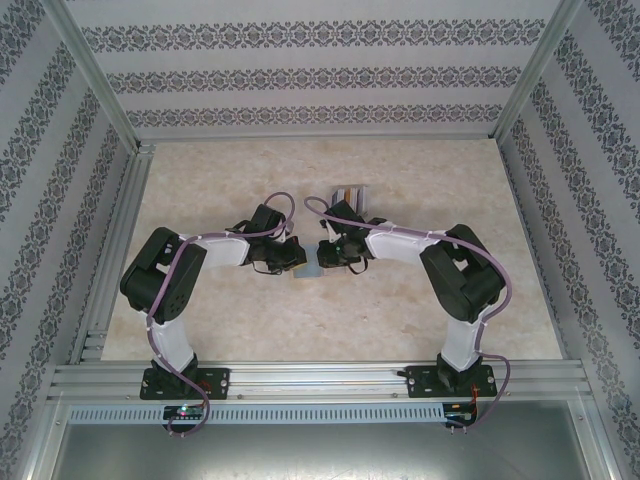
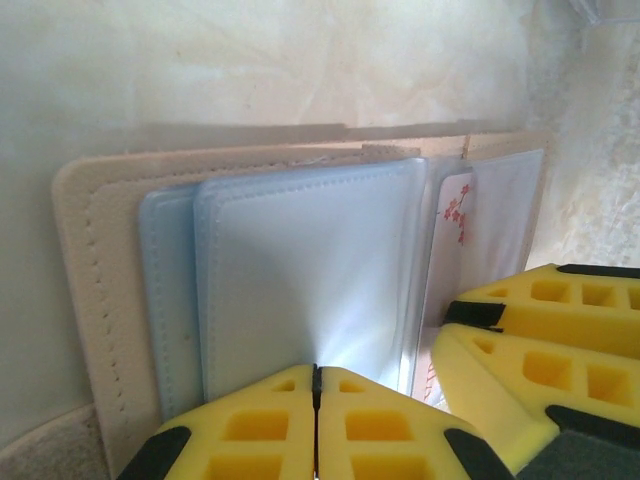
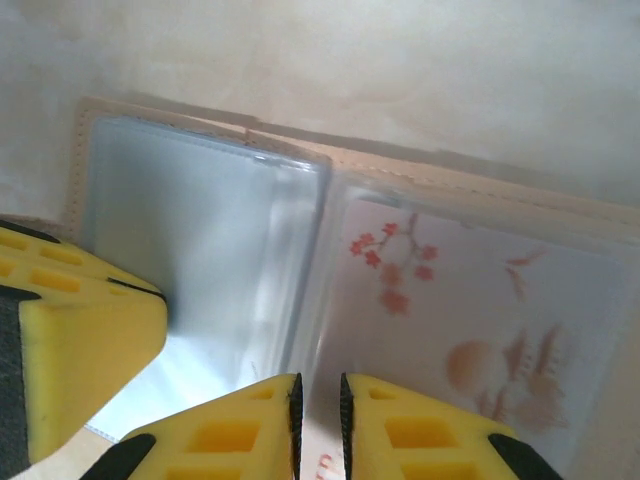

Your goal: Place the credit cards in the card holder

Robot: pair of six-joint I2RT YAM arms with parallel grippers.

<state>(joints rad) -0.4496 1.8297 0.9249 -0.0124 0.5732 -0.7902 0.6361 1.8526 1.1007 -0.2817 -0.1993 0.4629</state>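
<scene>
Seen from the top, the card holder (image 1: 311, 266) lies open on the pale table (image 1: 230, 180) near its centre; the left gripper (image 1: 295, 258) meets it from 9 o'clock and the right gripper (image 1: 328, 255) from 3 o'clock. In the left wrist view the holder shows a tan stitched border and 2 overlapping blue-grey clear sleeves (image 2: 310, 270); the left gripper's 2 yellow fingers (image 2: 260, 430) are pressed fully together at the sleeves' 6 o'clock edge, though whether a sleeve is pinched between them cannot be told. In the right wrist view the right gripper's jaws are part open, astride a thin pale layer of the holder at its fold; a blossom-printed sheet (image 3: 450, 330) sits in the sleeve at 2 o'clock. The credit cards (image 1: 348, 192) lie at 1 o'clock of the holder, well apart from it.
</scene>
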